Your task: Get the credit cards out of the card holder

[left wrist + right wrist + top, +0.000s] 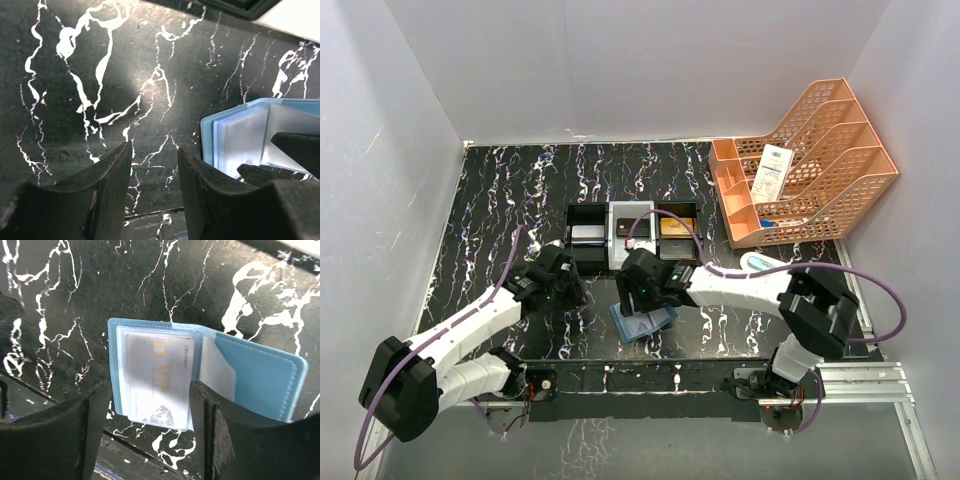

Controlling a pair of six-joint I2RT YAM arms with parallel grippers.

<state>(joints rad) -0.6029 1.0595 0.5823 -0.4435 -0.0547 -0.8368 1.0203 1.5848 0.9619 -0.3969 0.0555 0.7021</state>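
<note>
— How far along are they?

— Partway, I'd say. The card holder (642, 322) lies open on the table (500, 230), near the front edge between the two arms. One card is tucked in its clear pocket, so that one at least is left to pull. Up in the tray (620, 207) I see a gold card (674, 227) in the right compartment and a pale card (588, 235) in the left, so some look to be out already. I can't tell what the middle compartment holds.

— Has either claw got hold of anything?

— No. The right gripper (150, 387) hangs over the holder with its jaws well apart, one on either side of the pocketed card, gripping nothing. The left gripper (155, 150) hovers over bare table near the holder's left side. Its jaws are partly apart with nothing between them.

— Any writing you can read?

— The VIP card (157, 380) in the pocket says just that, "VIP", in gold letters on a silvery face. The small print in its corner is too fine to read. There's also a white slip (775, 168) with a barcode in the orange rack (820, 190). Its text is too small for me.
</note>
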